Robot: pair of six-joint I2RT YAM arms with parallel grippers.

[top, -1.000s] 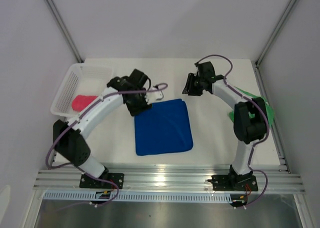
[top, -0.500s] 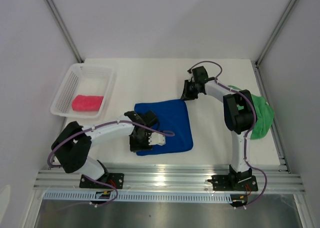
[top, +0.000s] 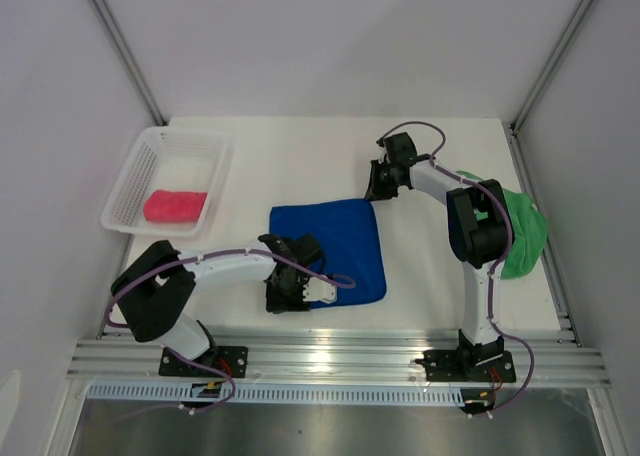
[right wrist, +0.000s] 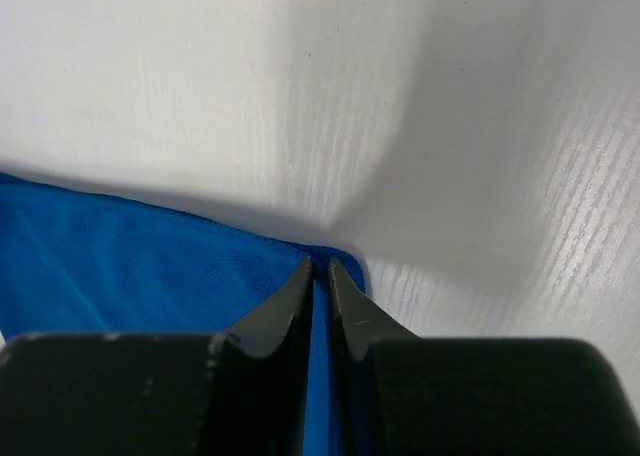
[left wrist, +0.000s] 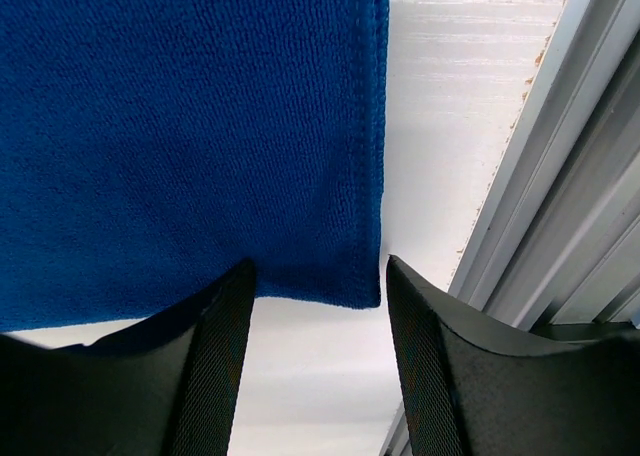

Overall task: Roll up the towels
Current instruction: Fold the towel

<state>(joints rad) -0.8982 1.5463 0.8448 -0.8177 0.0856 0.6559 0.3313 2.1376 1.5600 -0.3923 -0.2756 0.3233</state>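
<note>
Two arms: wrists low over blue towel on bench.
Left pincer: open, astride near left corner.
Right pincer: almost closed, nipping far right corner.

There are three towels: one blue towel, one pink towel and one green towel. There is one white basket and one table. Two arms are in view, a left arm and a right arm. Each carries one gripper, the left gripper and the right gripper, and each gripper has two fingers.
</note>
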